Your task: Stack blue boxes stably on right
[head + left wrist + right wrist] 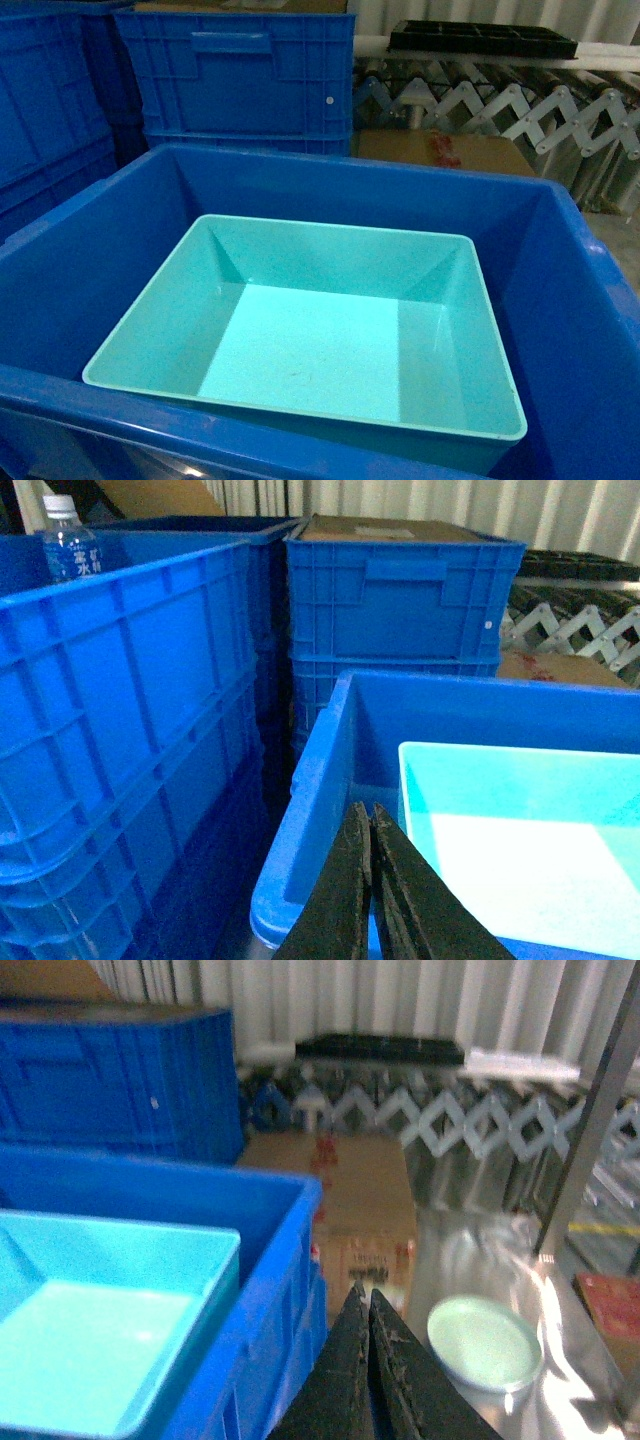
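Observation:
One light turquoise blue box (320, 330) lies empty inside a big royal-blue bin (585, 300). It also shows in the left wrist view as a blue box (530, 850) and in the right wrist view as a blue box (100, 1320). My left gripper (371, 810) is shut and empty, held over the bin's left rim. My right gripper (364, 1290) is shut and empty too, just outside the bin's right wall. Neither gripper appears in the head view.
Ribbed royal-blue crates (240, 80) are stacked behind and to the left (120, 740), with a water bottle (68, 540) on top. A cardboard box (350, 1200), a pale green plate (485, 1343) on a shiny surface and an accordion roller conveyor (500, 100) lie to the right.

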`<state>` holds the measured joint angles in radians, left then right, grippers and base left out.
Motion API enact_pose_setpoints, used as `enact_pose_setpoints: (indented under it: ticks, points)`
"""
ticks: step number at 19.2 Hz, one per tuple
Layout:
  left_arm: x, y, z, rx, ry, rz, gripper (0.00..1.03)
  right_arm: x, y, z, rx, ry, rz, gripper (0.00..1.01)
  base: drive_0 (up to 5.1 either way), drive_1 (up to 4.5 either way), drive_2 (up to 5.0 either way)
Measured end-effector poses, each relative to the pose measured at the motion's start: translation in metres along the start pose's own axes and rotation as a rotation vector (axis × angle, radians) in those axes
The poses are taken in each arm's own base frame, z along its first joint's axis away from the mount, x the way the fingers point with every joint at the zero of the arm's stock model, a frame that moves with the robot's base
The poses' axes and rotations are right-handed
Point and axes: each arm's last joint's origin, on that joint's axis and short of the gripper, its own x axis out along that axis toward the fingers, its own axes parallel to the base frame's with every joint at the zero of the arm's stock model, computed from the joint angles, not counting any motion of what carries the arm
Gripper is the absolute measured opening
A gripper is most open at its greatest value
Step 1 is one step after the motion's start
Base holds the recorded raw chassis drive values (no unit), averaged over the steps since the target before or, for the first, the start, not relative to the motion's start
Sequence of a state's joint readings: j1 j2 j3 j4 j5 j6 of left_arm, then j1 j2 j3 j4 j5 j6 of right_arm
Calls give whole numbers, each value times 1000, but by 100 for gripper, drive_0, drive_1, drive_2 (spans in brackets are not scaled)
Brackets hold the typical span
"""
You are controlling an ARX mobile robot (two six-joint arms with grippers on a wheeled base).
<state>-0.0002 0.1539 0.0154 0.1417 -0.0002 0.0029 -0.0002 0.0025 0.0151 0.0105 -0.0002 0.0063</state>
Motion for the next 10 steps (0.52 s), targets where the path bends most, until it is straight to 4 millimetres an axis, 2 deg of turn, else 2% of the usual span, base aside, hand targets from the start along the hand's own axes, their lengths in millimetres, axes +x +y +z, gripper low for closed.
enact_pose_setpoints:
  ticks: [1,2,8,10]
  points:
    - [-7,0,-5,0,43,-3,2,0,0,-1,0,15,1,2,0,0,0]
    - [-9,0,0,0,-20,-3,2,0,0,-2,0,22,-2,2,0,0,0]
    - [-9,0,-2,0,2,0,2,0,0,-2,-1,17,0,2,0,0,0]
    - [-9,0,-2,-1,2,0,15,0,0,-2,0,17,-1,19,0,0,0]
